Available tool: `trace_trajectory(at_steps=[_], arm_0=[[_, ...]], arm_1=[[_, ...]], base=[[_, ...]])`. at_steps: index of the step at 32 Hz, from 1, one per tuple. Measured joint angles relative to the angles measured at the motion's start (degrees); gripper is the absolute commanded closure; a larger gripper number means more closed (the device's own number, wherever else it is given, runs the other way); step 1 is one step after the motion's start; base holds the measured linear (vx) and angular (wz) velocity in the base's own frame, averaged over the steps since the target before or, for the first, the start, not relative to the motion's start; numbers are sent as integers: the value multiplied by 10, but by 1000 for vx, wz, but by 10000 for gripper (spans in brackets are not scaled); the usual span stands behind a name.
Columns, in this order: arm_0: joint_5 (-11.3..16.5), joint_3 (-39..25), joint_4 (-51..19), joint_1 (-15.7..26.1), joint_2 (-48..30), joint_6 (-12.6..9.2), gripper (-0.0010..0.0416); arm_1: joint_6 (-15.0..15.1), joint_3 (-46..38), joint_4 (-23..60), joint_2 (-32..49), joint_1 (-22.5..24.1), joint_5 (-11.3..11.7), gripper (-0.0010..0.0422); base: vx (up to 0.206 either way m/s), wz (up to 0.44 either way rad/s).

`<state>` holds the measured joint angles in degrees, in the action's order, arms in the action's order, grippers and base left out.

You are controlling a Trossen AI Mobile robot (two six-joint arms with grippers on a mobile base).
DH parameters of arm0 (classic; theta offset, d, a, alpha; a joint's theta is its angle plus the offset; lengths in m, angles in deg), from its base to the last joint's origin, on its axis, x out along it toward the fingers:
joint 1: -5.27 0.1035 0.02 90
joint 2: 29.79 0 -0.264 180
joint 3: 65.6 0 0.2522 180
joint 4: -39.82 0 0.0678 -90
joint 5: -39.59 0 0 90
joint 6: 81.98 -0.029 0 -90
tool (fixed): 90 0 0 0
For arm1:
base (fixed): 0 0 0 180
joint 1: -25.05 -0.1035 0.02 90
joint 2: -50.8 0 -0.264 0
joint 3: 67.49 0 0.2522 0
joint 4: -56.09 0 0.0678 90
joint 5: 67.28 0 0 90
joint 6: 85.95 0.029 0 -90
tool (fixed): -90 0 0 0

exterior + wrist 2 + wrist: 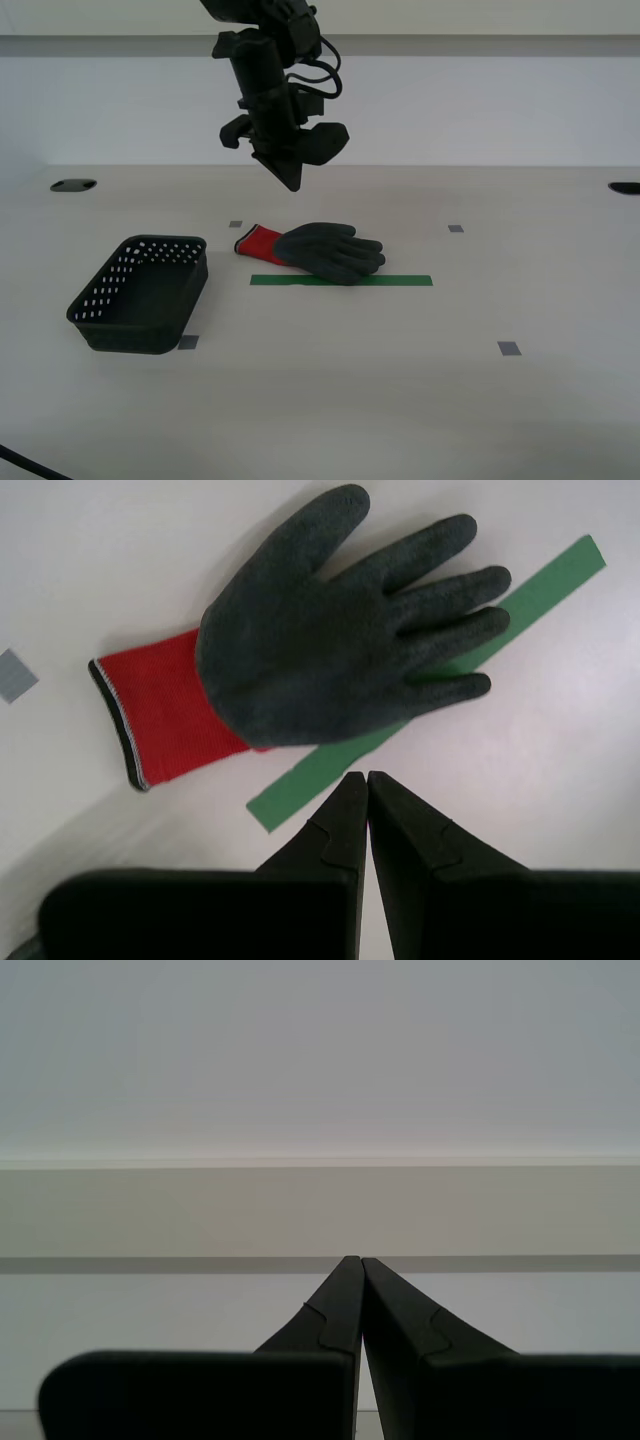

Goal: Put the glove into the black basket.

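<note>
Pale, matte and nearly bare, the surface [330, 400] carries only the task's things, a strip of green tape [341, 280] and a few small grey square markers [509, 348]; a plain whitish wall closes the room behind it, and dark cable ports sit at the far corners. The glove [320, 250] lies flat near the middle, dark grey palm and fingers spread, its fingers overlapping the green tape and its red cuff [259, 243] pointing toward the black basket [140, 293]. That basket stands apart at the exterior view's left, upright and with nothing visible inside, so the glove is not yet delivered. Hanging in the air above the glove and clear of it, the second claw [292, 180] points downward; its wrist view shows both fingers pressed together tip to tip, with nothing between them, and the glove directly beyond the tips. This pose reads as an approach station: the claw would need to part before it could take the soft fabric. The first claw [353, 1260] is likewise closed and holds nothing; it faces only the wall, evidently parked out of the working zone, and does not appear in the exterior view.
</note>
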<state>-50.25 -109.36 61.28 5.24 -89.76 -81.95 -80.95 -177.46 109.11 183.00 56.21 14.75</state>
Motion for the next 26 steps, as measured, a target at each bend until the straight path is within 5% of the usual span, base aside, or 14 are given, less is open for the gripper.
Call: trace_trajectory(at_steps=[17,26], arm_0=[[0,0,-1,0,0,0,405],[0,0,-1,0,0,0,405]], arm_1=[[-34,-219,50,205,30,-1,412],[-34,-255,83,231,33,0,397]], base=[[0,0],[0,0]])
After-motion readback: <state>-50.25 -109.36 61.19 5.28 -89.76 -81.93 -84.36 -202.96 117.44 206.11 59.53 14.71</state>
